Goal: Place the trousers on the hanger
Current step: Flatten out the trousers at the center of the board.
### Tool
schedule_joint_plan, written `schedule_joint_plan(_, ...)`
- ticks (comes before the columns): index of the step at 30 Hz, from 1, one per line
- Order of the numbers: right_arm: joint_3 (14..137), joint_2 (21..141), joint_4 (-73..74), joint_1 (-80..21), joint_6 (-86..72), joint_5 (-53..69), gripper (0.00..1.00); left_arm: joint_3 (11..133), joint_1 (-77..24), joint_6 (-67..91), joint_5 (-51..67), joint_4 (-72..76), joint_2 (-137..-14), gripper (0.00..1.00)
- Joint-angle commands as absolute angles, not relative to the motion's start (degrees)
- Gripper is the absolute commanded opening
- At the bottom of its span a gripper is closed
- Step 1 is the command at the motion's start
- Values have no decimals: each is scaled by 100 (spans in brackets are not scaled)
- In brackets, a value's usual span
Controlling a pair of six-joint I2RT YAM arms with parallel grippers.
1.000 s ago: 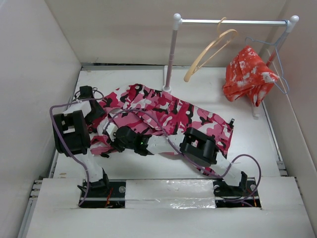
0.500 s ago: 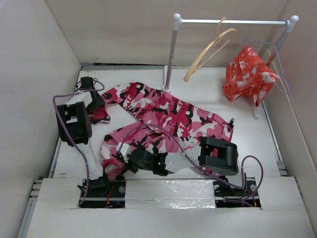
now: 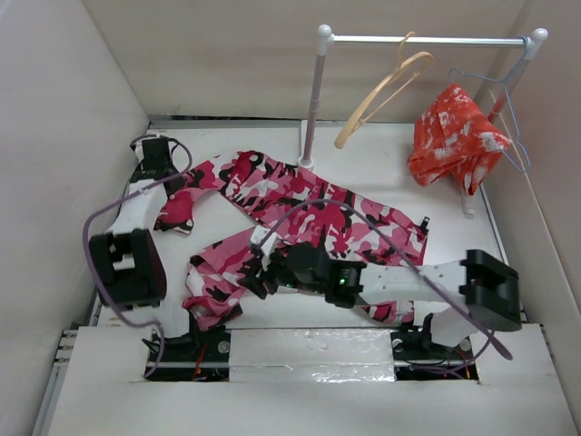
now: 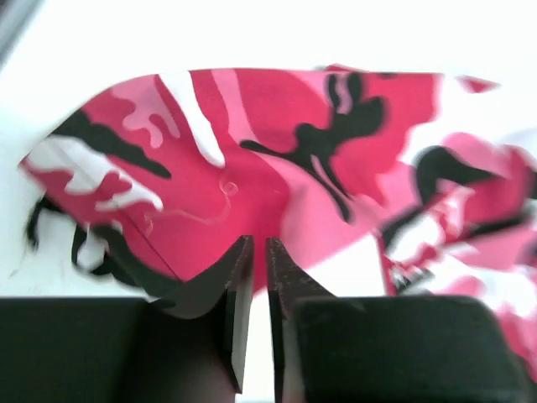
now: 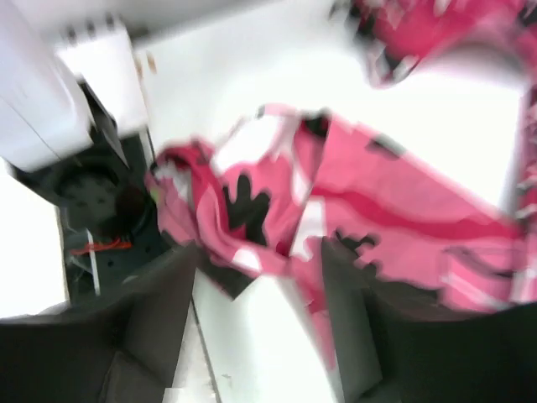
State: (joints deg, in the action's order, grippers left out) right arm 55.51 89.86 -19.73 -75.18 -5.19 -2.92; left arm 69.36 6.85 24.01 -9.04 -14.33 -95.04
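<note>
Plain white walls (image 3: 227,54) enclose a white table (image 3: 381,168) with a metal garment rail (image 3: 454,40) at the back.

The trousers (image 3: 318,209) sprawl across mid-table, leaving open table (image 3: 390,168) below the hanger (image 3: 372,98)

Trousers (image 3: 309,204): soft matt cloth, camouflage print. Hanger (image 3: 345,136): smooth pale wood. Table (image 3: 390,163): matt white.

Left fingers (image 4: 239,285) nearly pressed together — right fingers (image 5: 159,311) spread apart, right arm (image 3: 408,282) stretched leftward
</note>
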Motion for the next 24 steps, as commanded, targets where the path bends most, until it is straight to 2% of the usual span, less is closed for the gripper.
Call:
schedule_joint_plan(1,5310,8177,-1548,-7445,-343,-272,52,6374,484,2417,-905,-1212,-8510,7)
schedule_joint_plan(2,5256,8000,-1469,-7383,-317,-307,17,6242,370,2347,-879,-1335,-8482,7)
schedule_joint_plan(3,5212,7824,-1372,-7383,-316,-369,8,6084,169,2268,-905,-1475,-8490,8)
schedule_joint_plan(4,5108,7483,-1241,-7383,-255,-526,3,6021,97,2259,-914,-1624,-8569,9)
schedule_joint_plan(5,5028,7323,-1213,-7313,-220,-614,3,5925,97,2233,-670,-1791,-8622,19)
schedule_joint_plan(7,4852,7041,-1239,-7190,-211,-807,7,5757,97,2215,-545,-1933,-8744,27)
schedule_joint_plan(8,4660,6814,-1248,-7129,-228,-782,10,5713,97,2189,-684,-1994,-8745,37)
schedule_joint_plan(10,4492,6602,-1327,-6900,-307,-589,11,5643,97,2136,-1044,-2030,-8727,46)
schedule_joint_plan(17,4096,5819,-1318,-6548,-351,-457,21,5599,97,2276,-1888,-2434,-9026,48)
schedule_joint_plan(21,4034,5687,-1318,-6416,-378,-308,24,5669,158,2399,-2118,-2514,-9079,49)
schedule_joint_plan(24,4017,5590,-1283,-6363,-378,-255,24,5827,229,2364,-2127,-2636,-9570,50)
